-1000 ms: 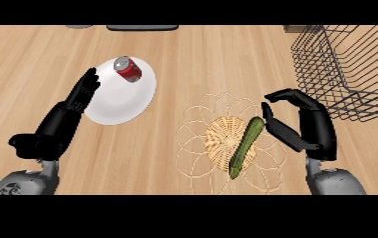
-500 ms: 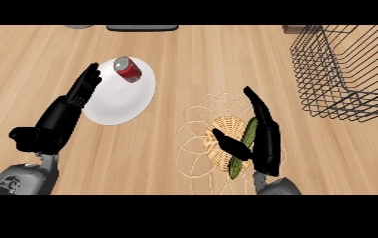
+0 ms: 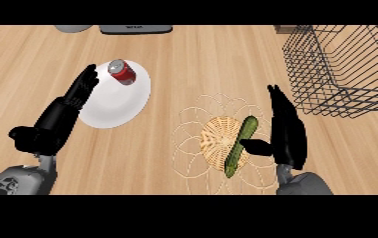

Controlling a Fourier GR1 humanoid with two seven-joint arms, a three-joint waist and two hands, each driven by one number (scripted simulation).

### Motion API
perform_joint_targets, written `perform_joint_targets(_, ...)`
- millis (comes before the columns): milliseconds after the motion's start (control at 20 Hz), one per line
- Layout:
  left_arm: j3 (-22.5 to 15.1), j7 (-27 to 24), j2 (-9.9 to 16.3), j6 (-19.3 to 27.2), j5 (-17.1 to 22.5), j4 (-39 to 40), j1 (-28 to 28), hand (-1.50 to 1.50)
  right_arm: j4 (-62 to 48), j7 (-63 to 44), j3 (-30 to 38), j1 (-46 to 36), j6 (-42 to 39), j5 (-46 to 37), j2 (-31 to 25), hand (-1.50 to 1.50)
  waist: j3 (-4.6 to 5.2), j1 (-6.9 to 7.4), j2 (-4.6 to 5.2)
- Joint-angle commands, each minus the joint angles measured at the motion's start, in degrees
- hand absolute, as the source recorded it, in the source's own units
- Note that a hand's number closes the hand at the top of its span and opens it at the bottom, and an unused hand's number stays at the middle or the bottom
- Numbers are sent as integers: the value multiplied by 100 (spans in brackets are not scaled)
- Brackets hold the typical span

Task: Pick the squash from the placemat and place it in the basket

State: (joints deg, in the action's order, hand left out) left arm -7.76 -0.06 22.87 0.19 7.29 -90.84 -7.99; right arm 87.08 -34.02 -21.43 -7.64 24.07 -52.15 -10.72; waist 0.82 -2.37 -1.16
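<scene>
A long green squash (image 3: 242,143) lies aslant on a round woven placemat (image 3: 214,137) at the counter's middle front. My right hand (image 3: 286,132) stands edge-on just right of the squash, fingers straight and pointing away, thumb reaching left to the squash's side. It is open and does not hold the squash. The black wire basket (image 3: 332,64) stands at the far right. My left hand (image 3: 63,112) rests open at the left, fingers up, over the edge of a white plate.
A white plate (image 3: 118,102) at the left carries a red can (image 3: 122,72) lying on its far part. A grey appliance (image 3: 136,29) and a grey object (image 3: 74,28) sit at the counter's far edge.
My right hand swung in from the right to the squash, then shifted slightly right so it now stands beside the squash with its thumb at it. The squash and left hand stayed put.
</scene>
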Motion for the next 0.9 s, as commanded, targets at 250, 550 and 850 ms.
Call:
perform_joint_targets(250,34,-60,14,-68,14,-19,121,0,2133,-2787,-503,-205,-3419,395,90,-150,-43,26,1)
perform_joint_targets(550,49,158,34,-116,82,-405,215,0,4041,-4381,-373,-153,-4863,793,130,-150,-66,130,29)
perform_joint_targets(850,-23,-182,-259,-111,-127,144,-16,0,4407,-4144,-117,221,-4835,701,-37,-150,-74,168,112)
